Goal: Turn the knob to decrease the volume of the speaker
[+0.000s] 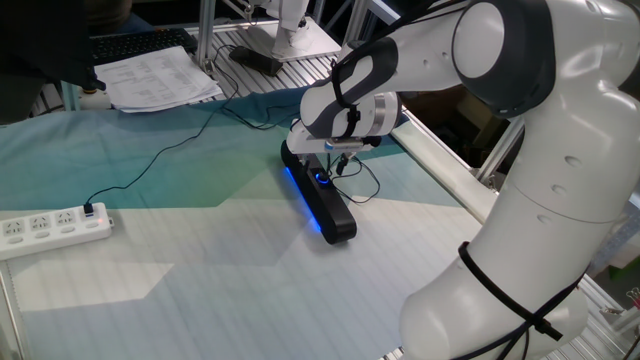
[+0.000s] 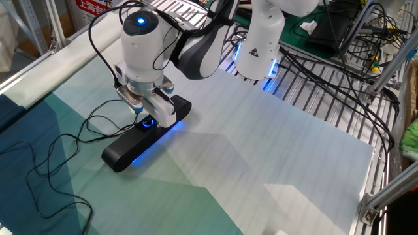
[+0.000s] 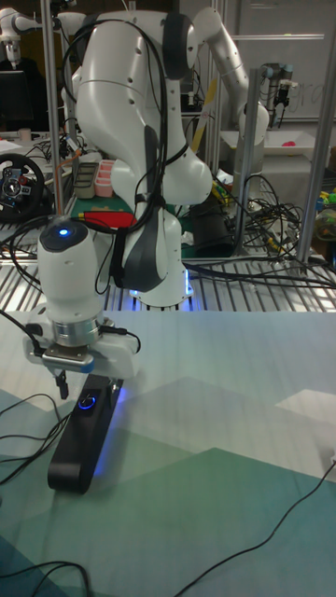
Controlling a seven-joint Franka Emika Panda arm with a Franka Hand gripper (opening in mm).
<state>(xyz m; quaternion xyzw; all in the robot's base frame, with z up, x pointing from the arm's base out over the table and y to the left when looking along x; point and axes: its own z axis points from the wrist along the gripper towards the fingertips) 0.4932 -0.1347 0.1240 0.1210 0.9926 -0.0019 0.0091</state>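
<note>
Bright, even overhead light in both fixed views; soft shadows on the table cloth, one pale patch near the power strip. Blue glow from the speaker strip spilling onto cloth beside it. Blue ring at the knob sharp, slightly bloomed. Tall fixed view dimmer, grainier, background cluttered and soft. Glare on white arm shells. No motion blur.
</note>
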